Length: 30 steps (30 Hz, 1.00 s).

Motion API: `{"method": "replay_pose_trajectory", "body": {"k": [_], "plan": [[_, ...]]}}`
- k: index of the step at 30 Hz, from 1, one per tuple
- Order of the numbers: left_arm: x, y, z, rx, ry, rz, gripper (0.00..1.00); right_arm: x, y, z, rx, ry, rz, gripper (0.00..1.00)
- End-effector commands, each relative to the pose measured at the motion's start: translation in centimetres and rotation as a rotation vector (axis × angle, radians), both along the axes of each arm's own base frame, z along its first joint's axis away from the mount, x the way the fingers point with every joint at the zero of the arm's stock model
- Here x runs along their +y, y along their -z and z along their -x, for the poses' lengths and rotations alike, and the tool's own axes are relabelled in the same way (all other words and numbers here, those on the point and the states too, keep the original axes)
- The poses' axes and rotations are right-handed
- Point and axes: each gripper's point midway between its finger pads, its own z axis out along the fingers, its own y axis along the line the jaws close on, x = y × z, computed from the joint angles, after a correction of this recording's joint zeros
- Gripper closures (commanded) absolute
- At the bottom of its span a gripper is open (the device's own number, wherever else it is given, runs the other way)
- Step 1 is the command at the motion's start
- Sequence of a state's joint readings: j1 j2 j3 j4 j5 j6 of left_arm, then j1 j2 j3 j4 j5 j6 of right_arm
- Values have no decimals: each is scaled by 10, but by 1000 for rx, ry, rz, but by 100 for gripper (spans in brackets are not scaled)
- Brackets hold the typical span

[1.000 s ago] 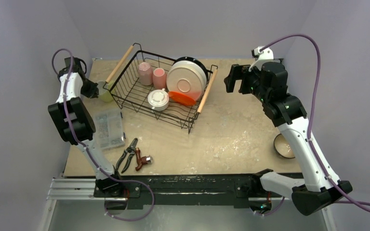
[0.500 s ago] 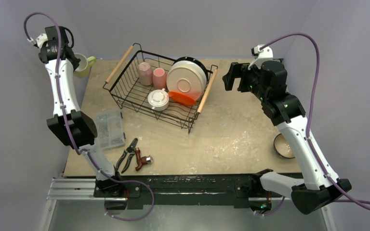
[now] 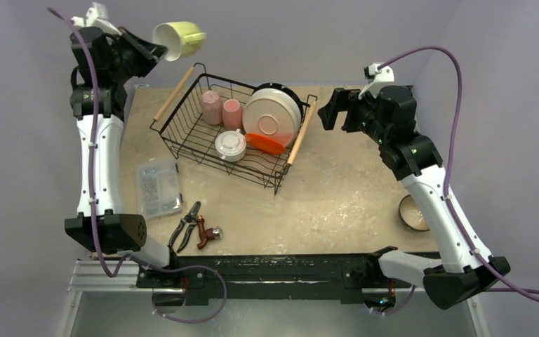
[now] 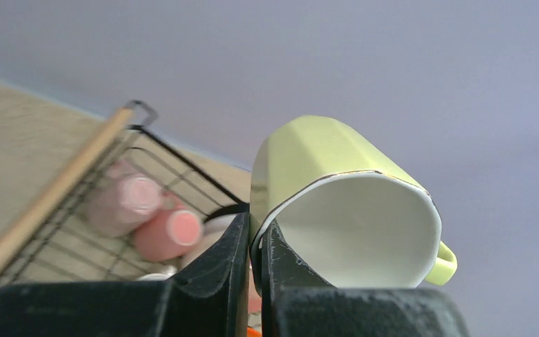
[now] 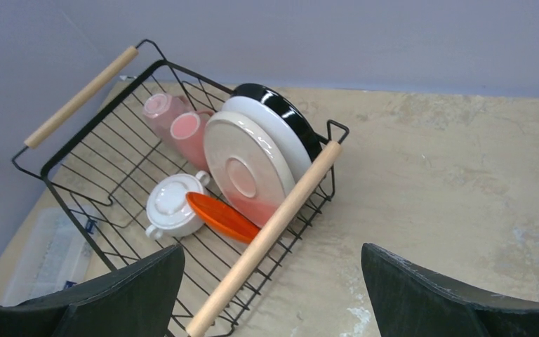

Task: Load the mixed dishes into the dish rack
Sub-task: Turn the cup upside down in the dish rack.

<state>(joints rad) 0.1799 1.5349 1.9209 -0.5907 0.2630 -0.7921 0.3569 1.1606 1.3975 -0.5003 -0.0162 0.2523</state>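
Hanging in the air up and to the left of the dish rack [image 3: 195, 133], a yellow-green mug [image 3: 180, 38] lies tilted on its side, its rim pinched between the narrowly closed fingers of the left gripper [image 4: 256, 235]. Inside the rack sit two pink mugs [image 3: 212, 107], a two-handled white dish [image 3: 231, 144], a red plate [image 3: 267, 144] and a cream plate [image 3: 272, 116] standing on edge. Just right of the rack the right gripper [image 3: 332, 112] hovers, jaws spread wide and empty. Far to the rack's right, a small dark bowl [image 3: 414, 213] rests on the table. Nearer than the rack lie a clear plastic box [image 3: 158, 186], pliers [image 3: 186, 225] and a red-handled tool [image 3: 209, 234].
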Motion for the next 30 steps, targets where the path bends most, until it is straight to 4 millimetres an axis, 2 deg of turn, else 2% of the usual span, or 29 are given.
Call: {"method": "replay_pose_trajectory", "body": {"k": [1, 4, 6, 11, 15, 20, 23, 30], "plan": [[-114, -100, 48, -418, 448, -39, 100, 18, -48, 0, -88, -62, -142, 1], [-152, -100, 78, -487, 558, -54, 100, 37, -62, 5, -91, -151, -220, 1], [-167, -97, 94, -530, 605, -68, 100, 51, -73, 12, -111, -241, -261, 1], [-190, -87, 123, -565, 688, -116, 100, 79, -102, 30, -155, -406, -456, 1], [-199, -84, 135, -583, 714, -137, 100, 93, -113, 47, -126, -503, -598, 1], [-196, -74, 138, -576, 655, -148, 100, 98, -113, 53, -53, -509, -682, 1], [-193, -72, 136, -580, 600, -157, 100, 102, -118, 56, 1, -513, -813, 1], [-188, -70, 123, -598, 514, -133, 100, 134, -118, 55, 229, -521, -1036, 7]]}}
